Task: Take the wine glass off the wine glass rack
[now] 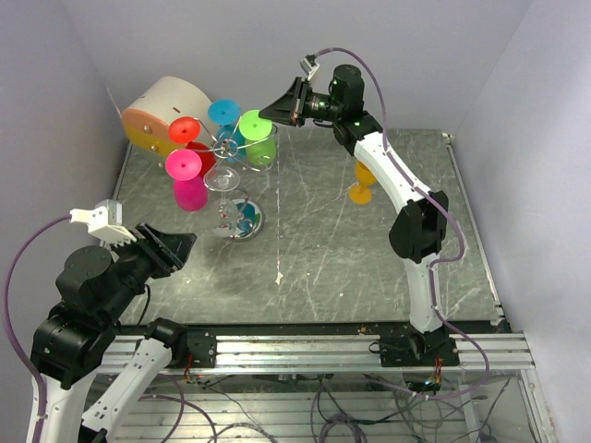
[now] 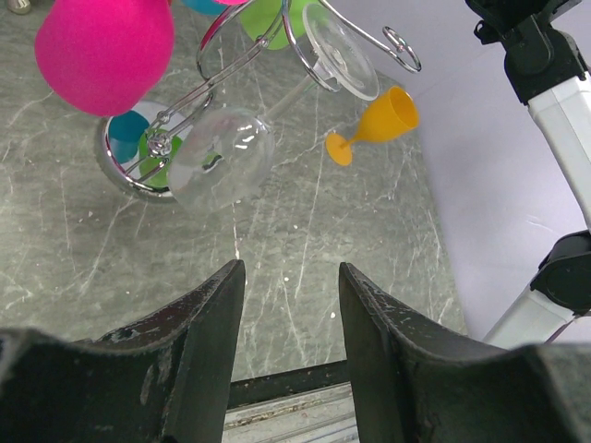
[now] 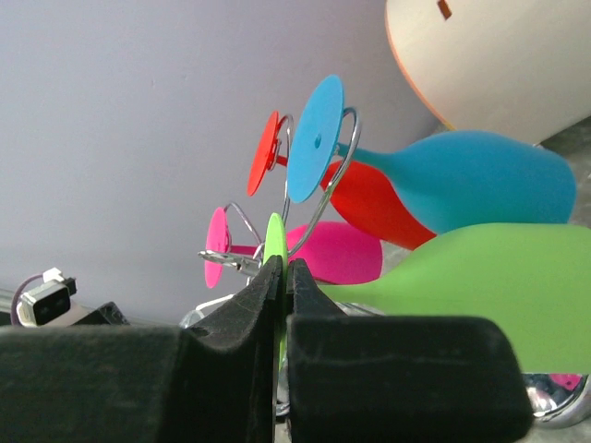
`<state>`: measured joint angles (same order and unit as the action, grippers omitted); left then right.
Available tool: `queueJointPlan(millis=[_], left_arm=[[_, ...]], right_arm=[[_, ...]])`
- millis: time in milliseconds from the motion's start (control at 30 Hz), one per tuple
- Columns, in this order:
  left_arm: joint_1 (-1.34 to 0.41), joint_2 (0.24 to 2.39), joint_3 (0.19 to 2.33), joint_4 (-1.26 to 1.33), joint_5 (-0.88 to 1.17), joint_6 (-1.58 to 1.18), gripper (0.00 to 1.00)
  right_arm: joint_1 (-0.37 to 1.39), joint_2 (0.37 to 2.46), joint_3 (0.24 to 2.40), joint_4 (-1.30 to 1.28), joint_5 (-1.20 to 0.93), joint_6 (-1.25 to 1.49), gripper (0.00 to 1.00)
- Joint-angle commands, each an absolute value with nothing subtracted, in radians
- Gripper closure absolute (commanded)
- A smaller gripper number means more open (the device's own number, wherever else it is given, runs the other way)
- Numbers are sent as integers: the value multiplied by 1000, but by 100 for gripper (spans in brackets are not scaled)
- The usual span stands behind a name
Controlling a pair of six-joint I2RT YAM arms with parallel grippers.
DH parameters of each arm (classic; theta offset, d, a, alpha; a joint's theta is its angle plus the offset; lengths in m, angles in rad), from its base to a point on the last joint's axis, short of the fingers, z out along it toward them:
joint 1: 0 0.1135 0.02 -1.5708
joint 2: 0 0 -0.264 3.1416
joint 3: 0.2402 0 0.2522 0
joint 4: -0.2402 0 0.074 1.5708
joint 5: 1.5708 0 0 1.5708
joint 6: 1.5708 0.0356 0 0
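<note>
The wine glass rack (image 1: 242, 220), a silver wire stand on a round chrome base, stands at the back left. From its curled arms hang green (image 1: 261, 148), blue (image 1: 223, 113), red (image 1: 185, 129), pink (image 1: 189, 192) and clear (image 1: 222, 180) wine glasses. My right gripper (image 1: 282, 109) is shut on the green glass's foot disc (image 3: 274, 242), edge-on between the jaws; its green bowl (image 3: 462, 286) lies to the right, with the rack's wire (image 3: 337, 175) just beyond. My left gripper (image 1: 185, 245) is open and empty, raised and near of the rack (image 2: 129, 171), apart from it.
A big beige drum with an orange face (image 1: 162, 111) sits behind the rack against the back wall. An orange wine glass (image 1: 360, 192) stands on the table right of the rack, beside the right arm; it also shows in the left wrist view (image 2: 383, 120). Walls close in left, back and right.
</note>
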<state>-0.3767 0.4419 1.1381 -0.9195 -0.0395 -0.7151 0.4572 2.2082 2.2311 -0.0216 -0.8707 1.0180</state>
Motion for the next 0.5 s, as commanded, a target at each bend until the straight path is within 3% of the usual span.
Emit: queueJointPlan(millis=[0,267,467], left_arm=[[-380,432,1171,-918,-61,-711,44],[-380,440,1174,-905,-61,-716,44],[-380,494,1199,-855,-42,-719,43]], right_arm=[[433,2212,2242,64,-827,1027,100],[362,2075,2112,127,-755,967,100],[362,1821,1997,5,-524,617,100]])
